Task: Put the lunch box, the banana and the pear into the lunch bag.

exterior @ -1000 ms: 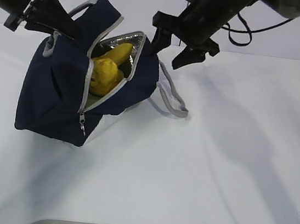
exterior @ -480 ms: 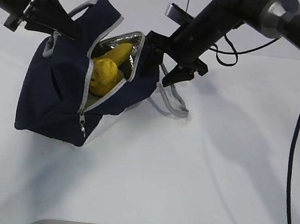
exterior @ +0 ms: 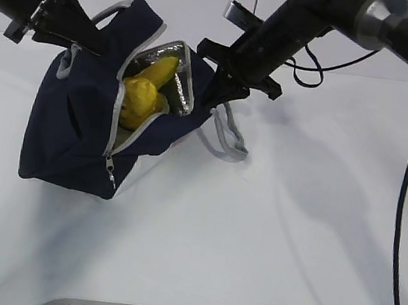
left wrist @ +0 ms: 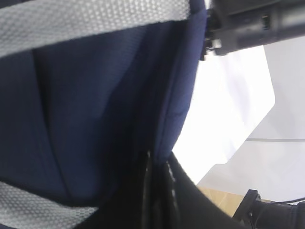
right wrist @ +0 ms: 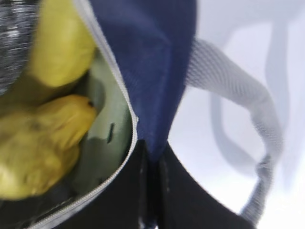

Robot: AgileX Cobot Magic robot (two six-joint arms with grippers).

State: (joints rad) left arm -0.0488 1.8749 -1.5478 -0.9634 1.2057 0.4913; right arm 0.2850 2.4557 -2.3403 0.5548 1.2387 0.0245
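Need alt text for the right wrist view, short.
The right gripper is shut on the navy edge of the lunch bag beside its grey zipper. Inside the open bag lie the banana, the pear and the sage-green lid of the lunch box; a grey handle hangs over the white table.

One lunch bag (exterior: pixel 78 136); inside it one banana (exterior: pixel 158 73), one pear (exterior: pixel 136 104), one lunch box (right wrist: pixel 102 148). Two end effectors grip its edges.
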